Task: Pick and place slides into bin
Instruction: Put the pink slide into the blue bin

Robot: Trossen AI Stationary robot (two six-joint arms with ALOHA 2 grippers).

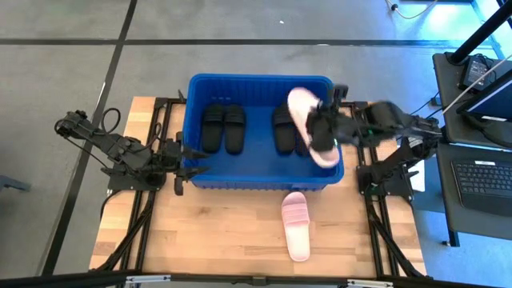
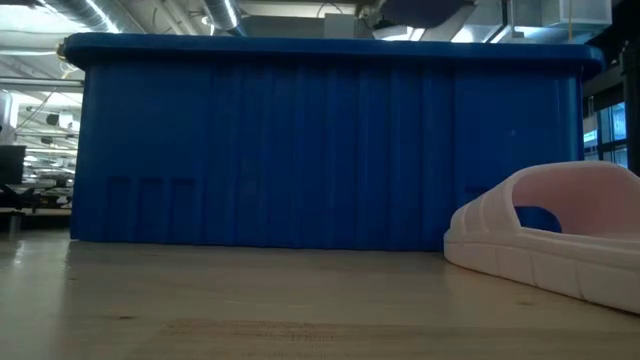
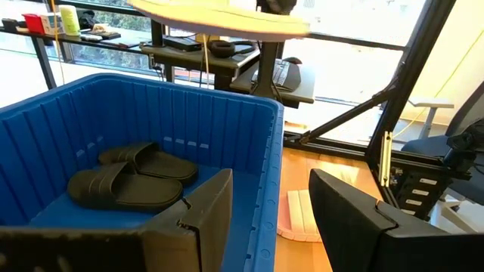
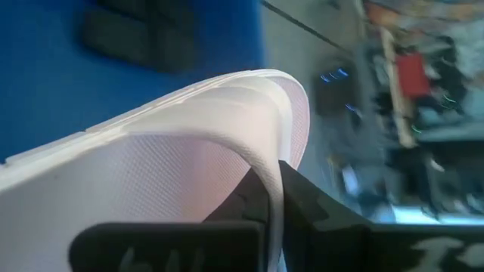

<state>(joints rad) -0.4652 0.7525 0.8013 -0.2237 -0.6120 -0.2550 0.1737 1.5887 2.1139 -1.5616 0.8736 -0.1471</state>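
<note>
The blue bin (image 1: 256,78) stands at the table's far middle. Two black slides (image 1: 222,128) lie on its floor at the left, and they also show in the left wrist view (image 3: 125,189). More black slides (image 1: 283,128) lie at the right. My right gripper (image 1: 322,128) is shut on a pale pink slide (image 1: 304,112) above the bin's right side. A second pink slide (image 1: 295,226) lies sole down on the table in front of the bin. My left gripper (image 1: 194,160) is open at the bin's near left corner, with one finger (image 3: 204,219) over the inside and one (image 3: 348,219) outside. My right gripper holds the pink slide by the edge of its wide strap (image 4: 274,177). One finger (image 4: 246,200) is under the strap and one (image 4: 321,208) is on its outer side. The fingers come level from the table's right. The slide is lifted clear above the bin, and its sole (image 3: 227,19) is about level.
Bare wooden table top (image 1: 200,232) lies in front of the bin. Black frame rails (image 1: 144,216) run along both table sides. A desk with a laptop (image 1: 484,176) stands beyond the right edge.
</note>
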